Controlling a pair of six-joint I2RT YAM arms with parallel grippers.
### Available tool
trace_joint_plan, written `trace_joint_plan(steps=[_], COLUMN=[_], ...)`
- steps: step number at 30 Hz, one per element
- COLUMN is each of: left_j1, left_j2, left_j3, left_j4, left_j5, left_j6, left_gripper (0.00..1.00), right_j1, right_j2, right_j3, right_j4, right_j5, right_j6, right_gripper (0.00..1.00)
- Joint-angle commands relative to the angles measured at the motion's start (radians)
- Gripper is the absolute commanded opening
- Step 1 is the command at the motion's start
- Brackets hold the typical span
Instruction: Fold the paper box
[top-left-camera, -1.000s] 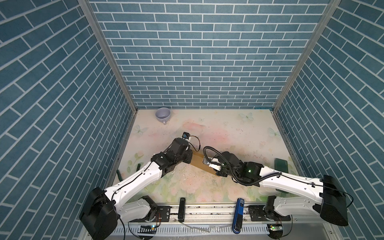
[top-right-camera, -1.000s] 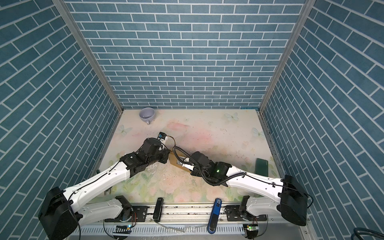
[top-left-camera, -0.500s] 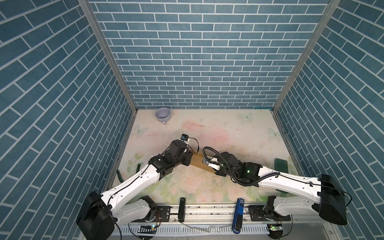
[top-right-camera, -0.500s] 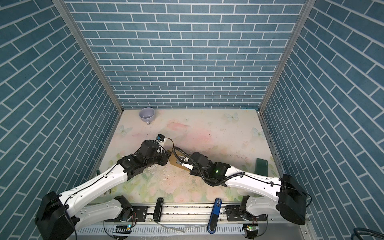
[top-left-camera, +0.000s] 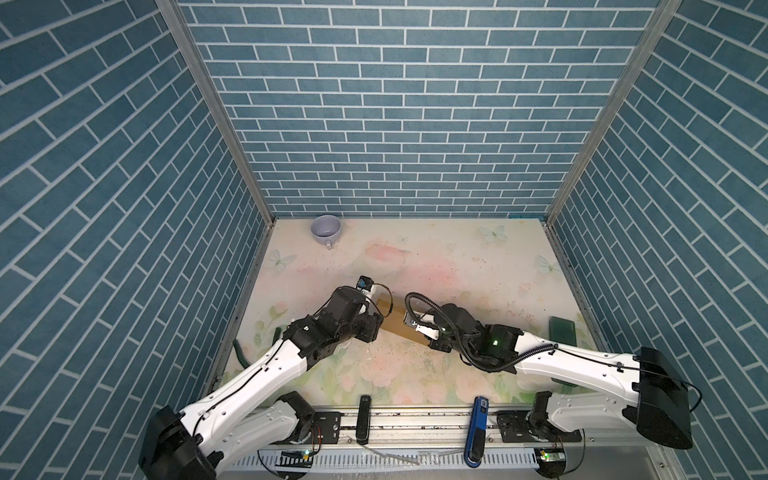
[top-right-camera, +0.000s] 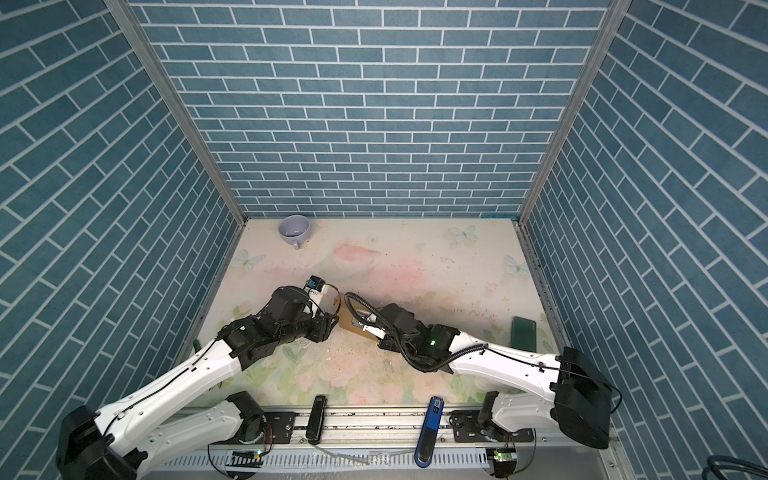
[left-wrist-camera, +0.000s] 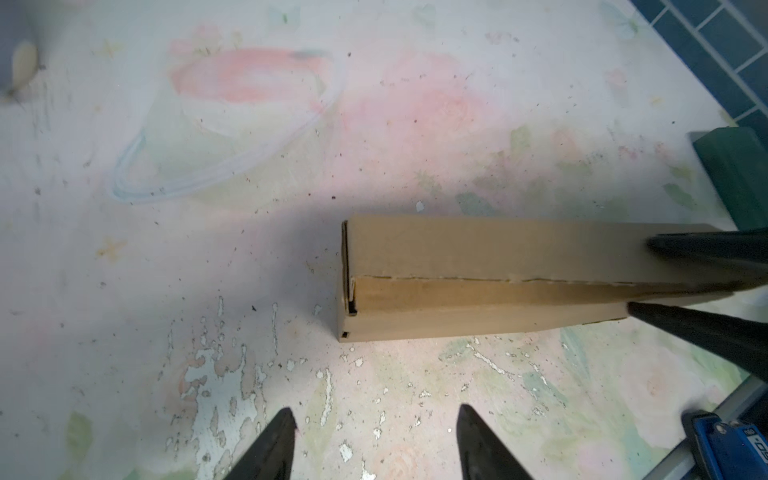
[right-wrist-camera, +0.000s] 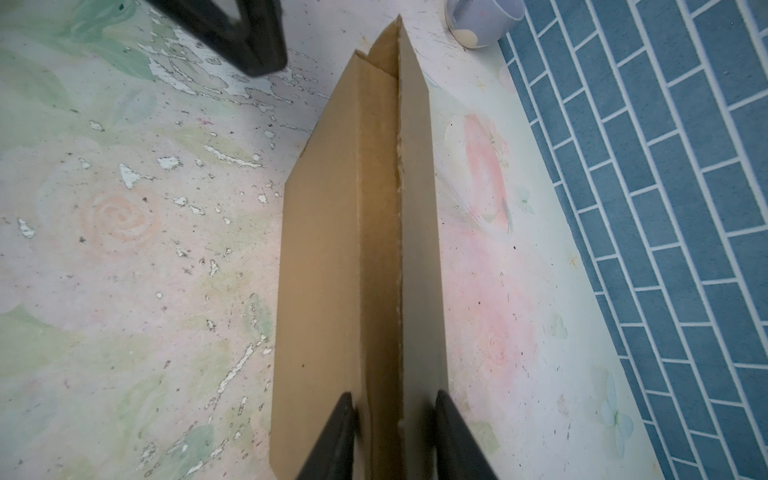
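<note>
The paper box (right-wrist-camera: 357, 249) is tan cardboard folded into a long narrow shape with one flap edge standing up along its length. It is held up over the floral table in both top views (top-left-camera: 397, 320) (top-right-camera: 350, 325). My right gripper (right-wrist-camera: 395, 397) is shut on its near end, one finger on each side of the raised fold. In the left wrist view the box (left-wrist-camera: 478, 274) lies ahead and to one side, with the right gripper's fingers (left-wrist-camera: 706, 253) pinching its far end. My left gripper (left-wrist-camera: 376, 415) is open over bare table, short of the box and touching nothing.
A lavender mug (top-left-camera: 326, 230) stands at the back left corner. A dark green pad (top-left-camera: 562, 330) lies by the right wall. A black tool (top-left-camera: 364, 424) and a blue tool (top-left-camera: 478, 428) sit on the front rail. Brick walls close three sides.
My left gripper has opened and drawn slightly back from the box's end. The right gripper keeps its hold on the box and has barely moved.
</note>
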Motion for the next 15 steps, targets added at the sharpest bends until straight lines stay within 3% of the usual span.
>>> trace_joint_plan(steps=[1, 6, 15], left_j1=[0.030, 0.107, 0.121], left_j2=[-0.043, -0.006, 0.172], left_j3=[0.001, 0.013, 0.030], left_j4=[0.048, 0.156, 0.302], left_j5=[0.029, 0.121, 0.152], left_j6=[-0.030, -0.054, -0.066], left_gripper=[0.68, 0.73, 0.74], right_j1=[0.000, 0.001, 0.002], right_j2=[0.026, 0.026, 0.026], right_j3=[-0.030, -0.026, -0.017], right_j4=[-0.044, -0.044, -0.056], right_j5=[-0.012, -0.020, -0.028], right_j6=[0.024, 0.025, 0.027], right_gripper=[0.32, 0.32, 0.32])
